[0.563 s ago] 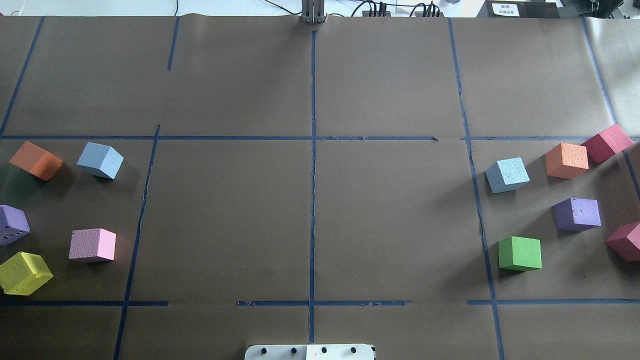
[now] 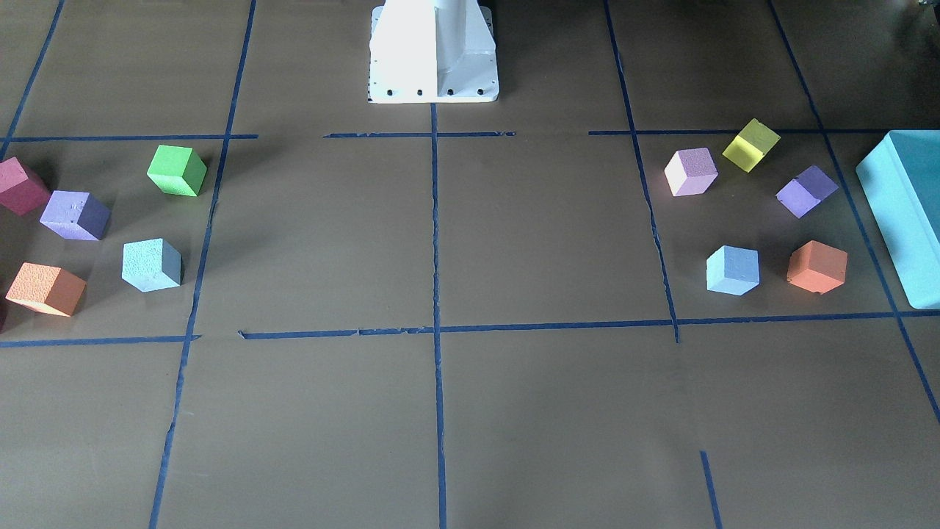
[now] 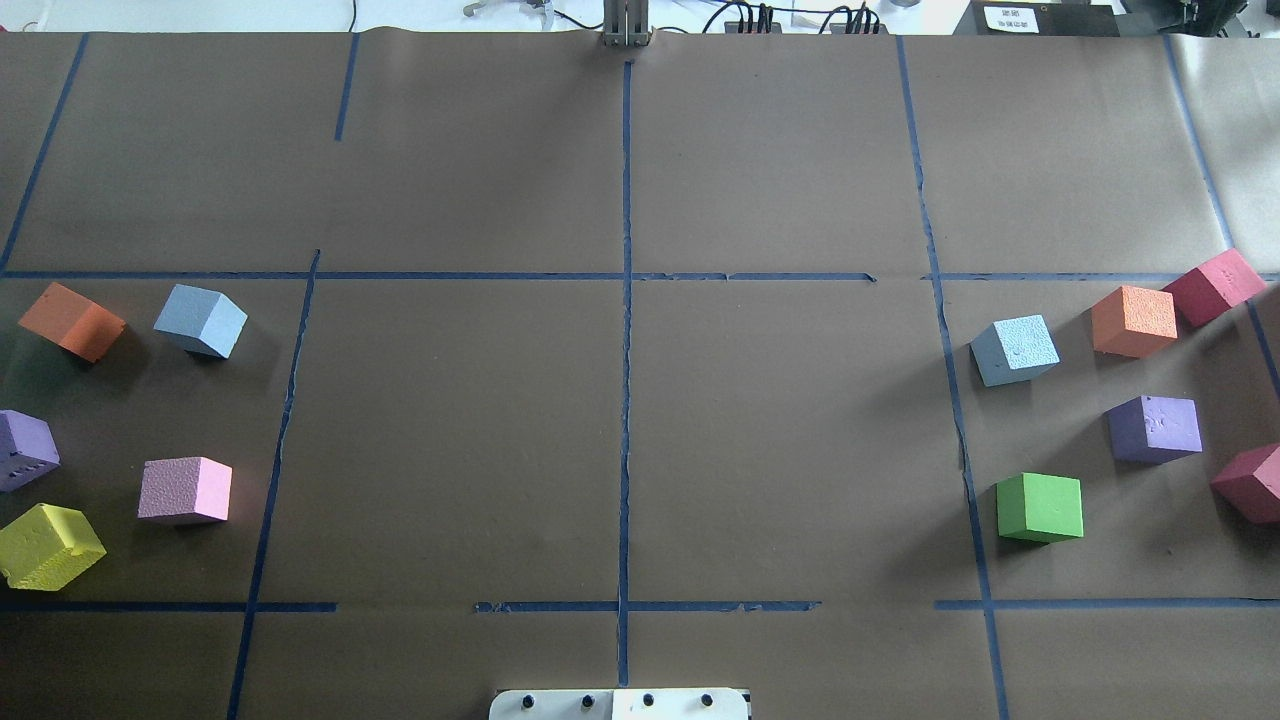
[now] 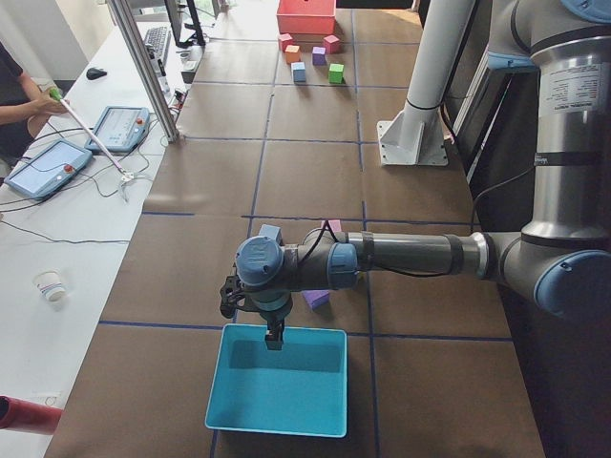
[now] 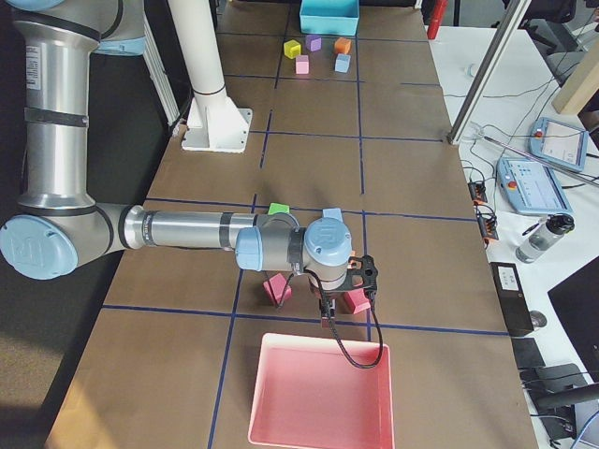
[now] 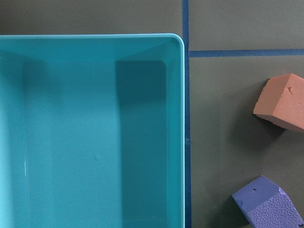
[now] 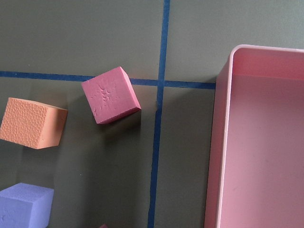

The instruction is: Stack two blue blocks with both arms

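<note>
The smooth blue block (image 3: 200, 320) sits at the table's left; it also shows in the front view (image 2: 732, 270). The rough cyan-tinted blue block (image 3: 1015, 350) sits at the right, and in the front view (image 2: 151, 265). They are far apart, each flat on the paper. My left gripper (image 4: 274, 339) hangs over the teal box, and my right gripper (image 5: 328, 318) hangs at the pink tray's edge. Both show only in the side views, so I cannot tell whether they are open or shut. Neither is near a blue block.
Teal box (image 2: 899, 213) stands beyond the left cluster, pink tray (image 5: 318, 393) beyond the right. Orange (image 3: 70, 320), purple (image 3: 22, 450), pink (image 3: 185, 490) and yellow (image 3: 48, 545) cubes surround the left block. Orange (image 3: 1133, 320), purple (image 3: 1155, 428), green (image 3: 1040, 507) and red (image 3: 1213, 285) cubes surround the right.
</note>
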Motion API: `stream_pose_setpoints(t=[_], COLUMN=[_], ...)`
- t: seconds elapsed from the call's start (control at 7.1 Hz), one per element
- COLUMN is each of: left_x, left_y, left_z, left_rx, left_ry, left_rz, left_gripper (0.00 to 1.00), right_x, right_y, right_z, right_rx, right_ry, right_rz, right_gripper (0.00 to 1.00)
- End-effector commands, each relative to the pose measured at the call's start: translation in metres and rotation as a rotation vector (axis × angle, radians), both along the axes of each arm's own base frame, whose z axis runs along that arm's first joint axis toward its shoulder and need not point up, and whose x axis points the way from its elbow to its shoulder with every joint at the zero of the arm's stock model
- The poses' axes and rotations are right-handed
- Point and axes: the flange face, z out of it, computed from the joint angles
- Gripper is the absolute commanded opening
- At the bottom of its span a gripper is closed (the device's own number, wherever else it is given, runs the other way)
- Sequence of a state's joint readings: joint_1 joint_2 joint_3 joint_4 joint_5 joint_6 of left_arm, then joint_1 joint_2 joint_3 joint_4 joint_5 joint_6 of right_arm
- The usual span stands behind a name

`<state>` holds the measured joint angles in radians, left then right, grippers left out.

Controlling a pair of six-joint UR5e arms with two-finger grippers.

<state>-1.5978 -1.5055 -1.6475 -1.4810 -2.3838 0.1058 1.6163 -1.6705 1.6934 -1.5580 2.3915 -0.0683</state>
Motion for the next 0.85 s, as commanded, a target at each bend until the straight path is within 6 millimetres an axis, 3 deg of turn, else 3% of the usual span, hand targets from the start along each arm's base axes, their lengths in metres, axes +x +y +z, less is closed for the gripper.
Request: stream_pose_setpoints(t=[0.0, 0.42, 0.56, 0.7], left_x=[0.000, 0.000, 0.000, 0.000], left_y=[0.000, 0.000, 0.001, 0.000], left_z=[0.000, 0.000, 0.000, 0.000], left_rx=[0.002, 0.002, 0.002, 0.003], left_ry=[0.000, 0.000, 0.000, -0.005], left_rz=[0.001, 0.001, 0.001, 0.001], left_gripper=[1.00, 1.00, 1.00, 1.00], right_x=[0.000, -0.002, -0.002, -0.022], right_y=[-0.002, -0.016, -0.020, -0.034], right_z=[-0.002, -0.017, -0.031, -0.054], right_rx=[0.005, 0.037, 0.067, 0.107], right_ry=[0.000, 0.000, -0.004, -0.005], right_rz=[-0.002, -0.005, -0.012, -0.050], right_gripper=[1.00, 1.00, 1.00, 1.00])
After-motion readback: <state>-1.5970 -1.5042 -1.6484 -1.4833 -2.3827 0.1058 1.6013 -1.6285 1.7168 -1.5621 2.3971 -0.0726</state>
